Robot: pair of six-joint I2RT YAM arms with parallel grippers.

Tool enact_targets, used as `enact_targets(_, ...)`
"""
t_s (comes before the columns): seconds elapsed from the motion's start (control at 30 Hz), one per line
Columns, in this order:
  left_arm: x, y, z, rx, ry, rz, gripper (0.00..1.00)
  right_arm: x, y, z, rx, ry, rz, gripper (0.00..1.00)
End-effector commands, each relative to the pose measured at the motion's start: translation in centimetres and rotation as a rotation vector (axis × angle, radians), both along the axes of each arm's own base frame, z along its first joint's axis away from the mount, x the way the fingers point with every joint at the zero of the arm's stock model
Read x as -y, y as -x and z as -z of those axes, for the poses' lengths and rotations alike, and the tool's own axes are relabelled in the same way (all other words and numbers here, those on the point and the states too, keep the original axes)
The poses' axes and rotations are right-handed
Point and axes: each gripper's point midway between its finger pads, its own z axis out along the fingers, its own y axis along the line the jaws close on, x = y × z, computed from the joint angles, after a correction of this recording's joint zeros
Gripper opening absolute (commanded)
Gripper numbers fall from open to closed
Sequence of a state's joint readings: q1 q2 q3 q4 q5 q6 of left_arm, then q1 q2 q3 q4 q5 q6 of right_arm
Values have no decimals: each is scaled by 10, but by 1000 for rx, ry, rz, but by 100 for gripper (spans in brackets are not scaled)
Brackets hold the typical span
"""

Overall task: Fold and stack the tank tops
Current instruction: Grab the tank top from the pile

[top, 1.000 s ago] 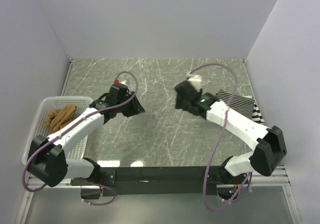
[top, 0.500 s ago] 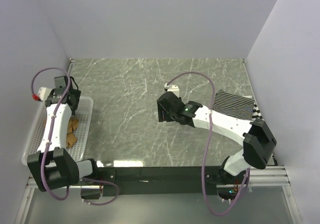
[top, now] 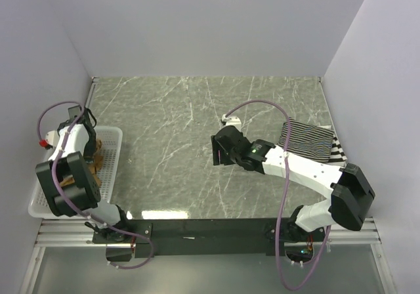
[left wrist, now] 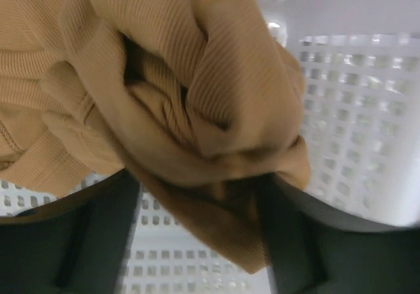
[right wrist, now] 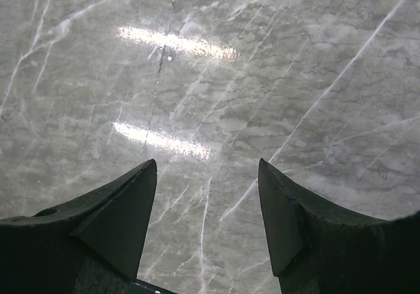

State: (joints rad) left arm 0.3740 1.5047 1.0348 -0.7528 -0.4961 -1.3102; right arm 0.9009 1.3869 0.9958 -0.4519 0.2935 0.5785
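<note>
Left wrist view: the left gripper stands wide, its fingers either side of the bunched tan-brown tank top, which lies in the white mesh basket at the bench's left edge. The right gripper hangs spread and empty above bare bench near the middle. At the right edge, the thin-striped tank top lies over the wide-striped tank top.

The middle and far part of the marble table are open for passing. On the left, the white basket holding the tan top blocks the way. The right arm crosses the near right, beside the striped top.
</note>
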Motion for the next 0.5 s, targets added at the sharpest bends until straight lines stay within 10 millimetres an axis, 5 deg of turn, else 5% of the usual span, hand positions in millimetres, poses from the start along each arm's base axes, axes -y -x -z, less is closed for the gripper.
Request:
enact_targets(0.0, -13, 0, 1, -3, -25, -52, 69, -3, -2, -9, 35, -34, -3, 70)
enact_targets(0.07, -14, -1, 0, 7, -3, -43, 52, -2, -2, -8, 32, -32, 0, 70)
enact_targets(0.1, -15, -3, -9, 23, -17, -22, 30, 0, -1, -8, 34, -30, 2, 69)
enact_targets(0.2, -16, -8, -46, 97, -62, 22, 1, 1, -1, -12, 37, -35, 3, 69)
enact_targets(0.27, -15, -7, -70, 139, -88, 49, 1, 0, -1, -15, 43, -37, 1, 69)
enact_targets(0.47, -1, -5, -207, 449, -267, 179, 1, 5, -4, -35, 84, -43, 12, 68)
